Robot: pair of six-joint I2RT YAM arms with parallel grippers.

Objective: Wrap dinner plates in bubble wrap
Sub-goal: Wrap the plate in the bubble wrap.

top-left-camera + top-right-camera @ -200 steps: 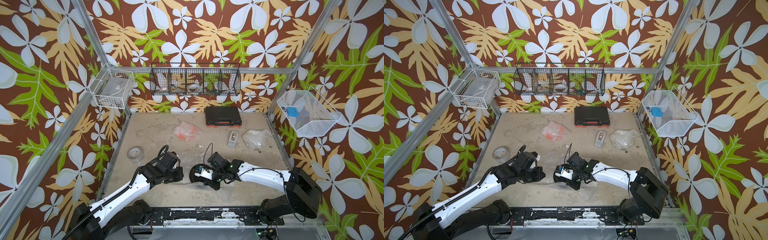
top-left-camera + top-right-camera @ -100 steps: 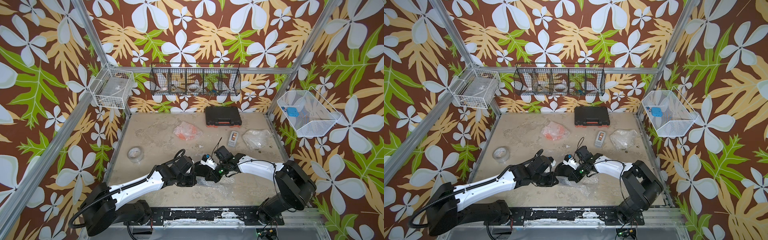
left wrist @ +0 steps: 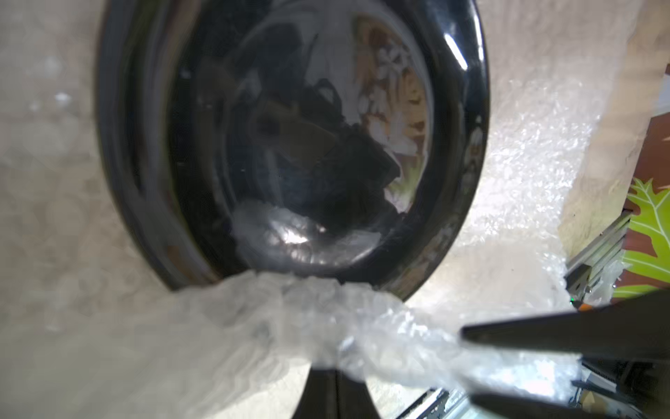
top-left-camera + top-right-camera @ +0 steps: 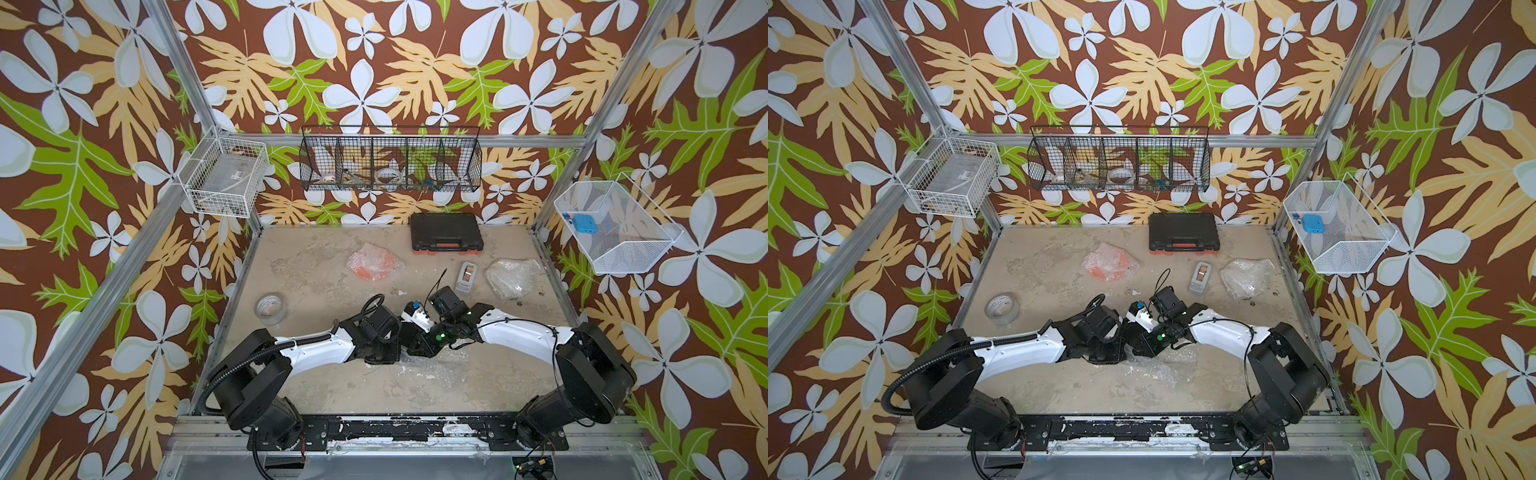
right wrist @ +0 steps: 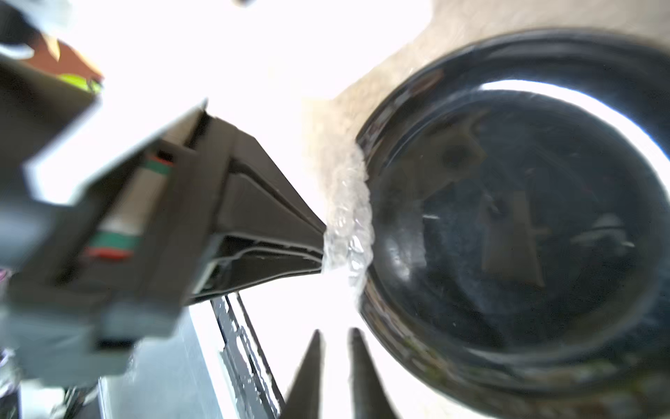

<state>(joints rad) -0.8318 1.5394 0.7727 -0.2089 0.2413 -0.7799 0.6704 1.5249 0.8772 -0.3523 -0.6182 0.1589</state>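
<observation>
Bubble wrap point(image 3: 275, 319) is lying under the black plate point(image 3: 290, 145) at the front centre of the desk point(image 4: 332, 390), and your left pincer point(image 5: 321, 250) is clamping its bunched edge at the rim, likely to fold it over, while your right pincer point(image 5: 335, 348) is hovering narrowly parted and empty beside it.

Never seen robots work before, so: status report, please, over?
Left gripper shut on bubble wrap at rim of black plate. Right gripper open, empty. Plate face bare. Grippers crowd close; nothing else in the way.
</observation>
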